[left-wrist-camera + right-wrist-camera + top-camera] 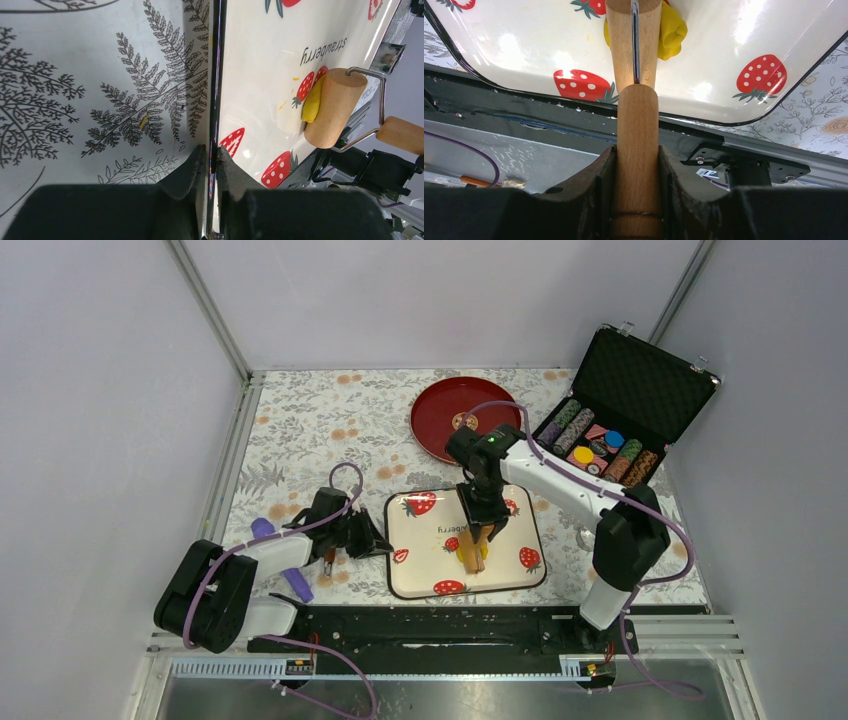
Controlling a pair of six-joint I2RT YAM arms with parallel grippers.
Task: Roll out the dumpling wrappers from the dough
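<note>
Dough [671, 32] under roller [621, 45], beyond right hand [637, 165] grasping handle [637, 125]; left hand [210, 160] pinches tray [260, 90].

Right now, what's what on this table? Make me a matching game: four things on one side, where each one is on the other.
Things:
A. dough
B. wooden roller
C. strawberry tray
D. red plate

Places:
1. rim pinched by the left fingers
2. beside the open chip case
3. handle clamped in the right fingers
4. under the roller, on the tray

Pairs: A-4, B-3, C-1, D-2.
</note>
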